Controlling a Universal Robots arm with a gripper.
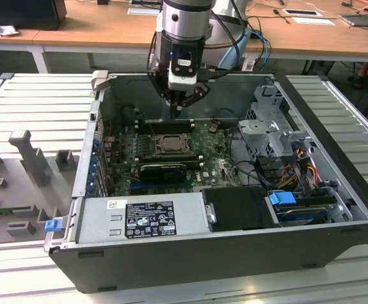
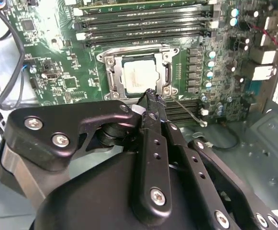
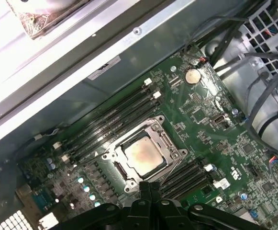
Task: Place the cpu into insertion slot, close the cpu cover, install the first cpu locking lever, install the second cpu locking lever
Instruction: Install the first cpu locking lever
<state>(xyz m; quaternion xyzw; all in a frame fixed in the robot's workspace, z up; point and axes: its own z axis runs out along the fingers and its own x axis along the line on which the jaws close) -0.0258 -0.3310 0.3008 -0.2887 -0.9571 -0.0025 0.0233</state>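
Note:
The cpu (image 2: 139,76) (image 3: 143,155), a pale silvery square, lies in the insertion slot (image 2: 131,49) on the green motherboard. The silver cpu cover (image 2: 114,73) (image 3: 111,154) lies flat around it, and the chip's face shows through the cover's opening. A thin wire locking lever (image 2: 189,113) juts out sideways from one socket corner. My gripper (image 2: 151,95) (image 3: 147,184) is shut, its tips pressed together well above the socket. In the exterior view the gripper (image 1: 174,113) hangs over the socket (image 1: 170,144) inside the open computer case.
Long black memory slots (image 3: 115,120) run on both sides of the socket. A black graphics card (image 1: 163,170) sits in front of it, then the labelled power supply (image 1: 149,217). A drive cage (image 1: 269,130) and cables (image 1: 291,174) fill the exterior view's right. Case walls (image 1: 85,164) surround the board.

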